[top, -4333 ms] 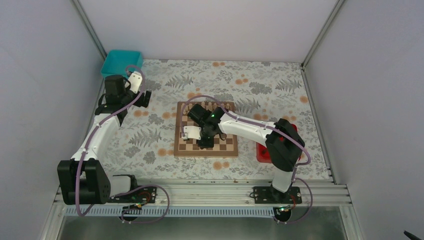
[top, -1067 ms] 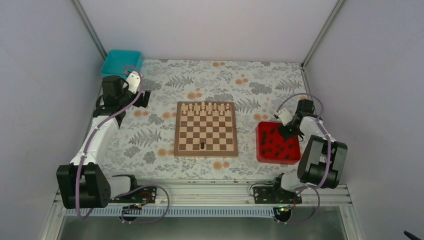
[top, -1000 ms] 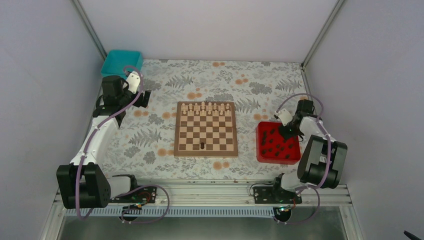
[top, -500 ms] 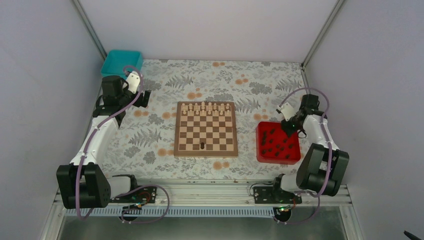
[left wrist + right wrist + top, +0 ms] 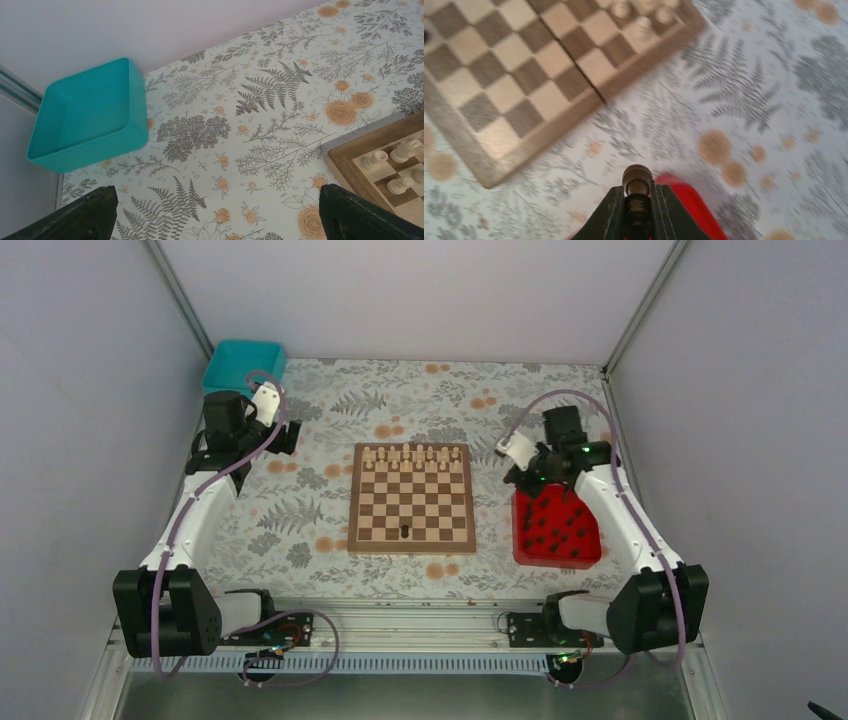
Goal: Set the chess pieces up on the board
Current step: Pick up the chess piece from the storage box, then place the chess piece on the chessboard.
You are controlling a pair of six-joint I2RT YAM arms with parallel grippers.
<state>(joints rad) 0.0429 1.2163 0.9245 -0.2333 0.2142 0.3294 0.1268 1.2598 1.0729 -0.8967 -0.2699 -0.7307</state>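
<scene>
One dark chess piece (image 5: 637,176) is pinched upright in my right pincer (image 5: 637,200), its head showing above the tips. I hang over the flowered cloth (image 5: 300,510) just beside the far corner of the red tray (image 5: 517,532), with the board (image 5: 412,502) to my left. One dark piece (image 5: 403,532) already stands on the board's near row. The other dark pieces (image 5: 556,525) lie in the tray, and the pale pieces (image 5: 415,455) fill the far rows.

Hazards, as I judge them:
- The grip sits on a narrow stem, so fast travel may twist the piece or let it slip.
- A tilted release would topple it and let it roll off its square.
- A low approach could strike the standing piece.

My left pincer (image 5: 215,217) is spread wide and idle near the teal bin (image 5: 90,145). Plain pale walls (image 5: 400,300) with metal framing enclose the table.
</scene>
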